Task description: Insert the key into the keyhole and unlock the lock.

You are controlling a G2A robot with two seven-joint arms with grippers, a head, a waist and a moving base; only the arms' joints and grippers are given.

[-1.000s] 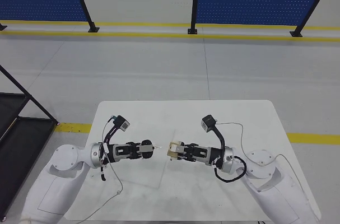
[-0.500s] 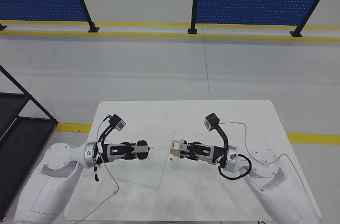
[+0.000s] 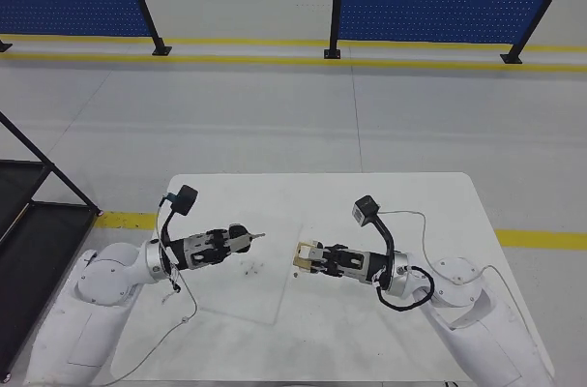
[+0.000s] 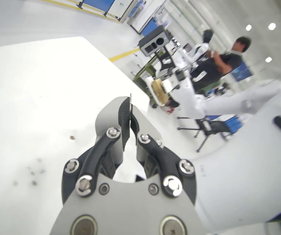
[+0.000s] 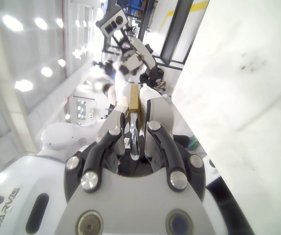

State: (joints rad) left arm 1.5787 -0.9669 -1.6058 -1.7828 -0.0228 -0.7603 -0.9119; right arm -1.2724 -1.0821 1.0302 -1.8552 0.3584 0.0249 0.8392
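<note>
2 grippers are clamped, well apart above the table point(image 3: 370, 203): left gripper point(image 4: 130, 114) on the key point(image 4: 131, 98), right gripper point(image 3: 309, 257) on the lock point(image 5: 133, 101). The key should be squared to the lock before being advanced.

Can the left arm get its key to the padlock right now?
Probably yes: nothing sits in the gap between the key in the left gripper and the padlock in the right gripper. The key points slightly off from the padlock, so it likely needs re-aiming.
</note>
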